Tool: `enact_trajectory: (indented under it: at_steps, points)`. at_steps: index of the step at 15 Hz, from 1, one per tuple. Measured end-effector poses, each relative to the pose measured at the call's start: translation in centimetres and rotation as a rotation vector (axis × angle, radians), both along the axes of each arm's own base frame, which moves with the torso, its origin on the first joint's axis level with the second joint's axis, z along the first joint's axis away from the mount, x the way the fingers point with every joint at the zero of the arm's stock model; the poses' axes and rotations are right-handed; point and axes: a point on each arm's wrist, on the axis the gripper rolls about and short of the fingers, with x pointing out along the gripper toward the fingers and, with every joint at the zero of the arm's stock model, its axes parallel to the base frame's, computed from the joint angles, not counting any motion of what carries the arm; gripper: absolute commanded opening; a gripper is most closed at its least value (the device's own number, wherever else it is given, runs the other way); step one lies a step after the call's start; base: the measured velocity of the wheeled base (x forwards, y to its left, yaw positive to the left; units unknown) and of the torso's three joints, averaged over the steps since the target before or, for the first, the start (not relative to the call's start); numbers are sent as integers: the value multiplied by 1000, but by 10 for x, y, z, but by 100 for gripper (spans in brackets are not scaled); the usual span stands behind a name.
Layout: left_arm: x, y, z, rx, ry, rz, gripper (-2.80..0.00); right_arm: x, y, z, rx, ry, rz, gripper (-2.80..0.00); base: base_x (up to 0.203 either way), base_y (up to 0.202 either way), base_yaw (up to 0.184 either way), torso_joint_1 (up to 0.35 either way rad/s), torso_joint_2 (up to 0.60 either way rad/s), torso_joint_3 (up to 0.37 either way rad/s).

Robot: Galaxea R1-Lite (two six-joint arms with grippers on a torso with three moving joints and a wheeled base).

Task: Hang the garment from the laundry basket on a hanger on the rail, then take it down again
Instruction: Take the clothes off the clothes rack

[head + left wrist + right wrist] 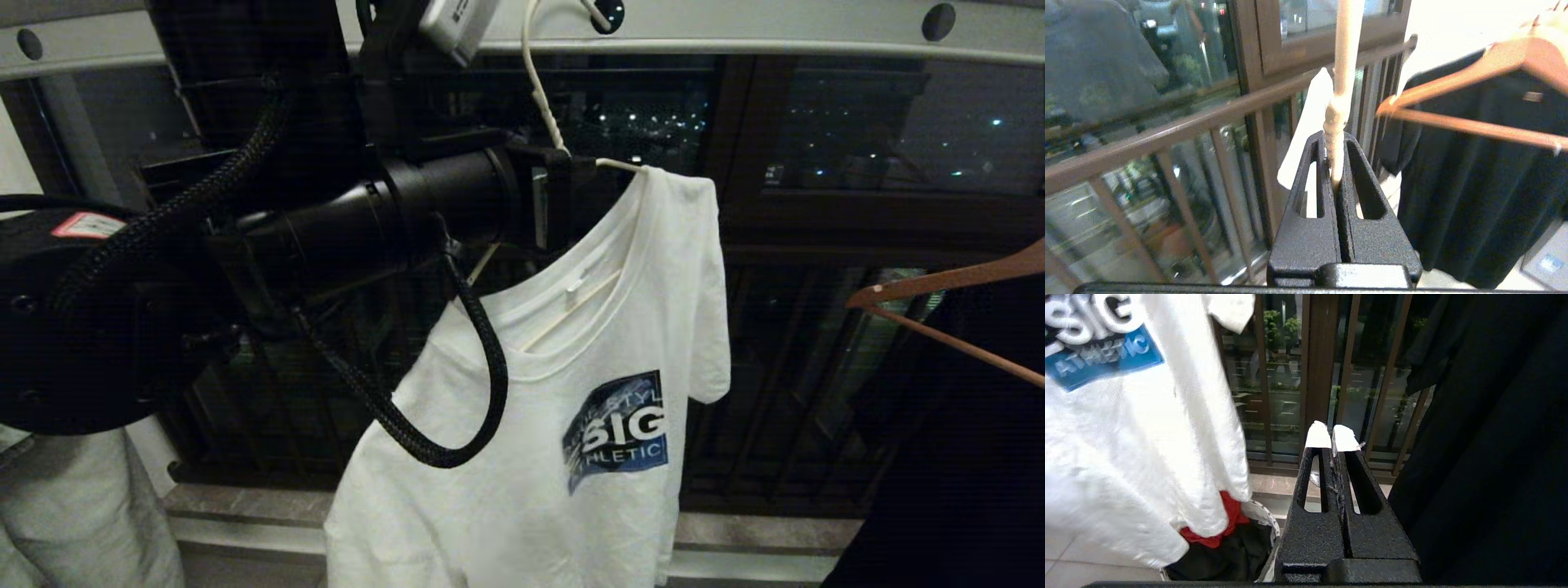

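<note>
Night-dark balcony windows behind, my left gripper clenches the hanger neck; I should lift its hook straight off the rail, keeping the garment level.

Lighting: head view dim, night scene; dark window panes dotted with small city lights. White T-shirt is the brightest surface, lit from the front, its print legible. Left arm near-black, detail lost. Left wrist view brighter, washed out at one upper corner; balcony railing soft and smeared. Right wrist view: T-shirt overexposed, dark garment featureless.
</note>
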Motion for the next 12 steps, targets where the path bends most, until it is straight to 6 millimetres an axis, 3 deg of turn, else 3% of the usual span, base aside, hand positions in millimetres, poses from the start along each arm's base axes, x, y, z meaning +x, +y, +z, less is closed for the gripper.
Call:
enact_trajectory:
  at_steps: [7,12]
  points:
    - [-15,14,15,-57,-60,0,-280,0,0,0,0,0,0,-280,0,0,0,0,0,0]
    - [-36,35,13,3,46,26,-280,-1,0,3,-13,-4,7,-280,0,0,0,0,0,0]
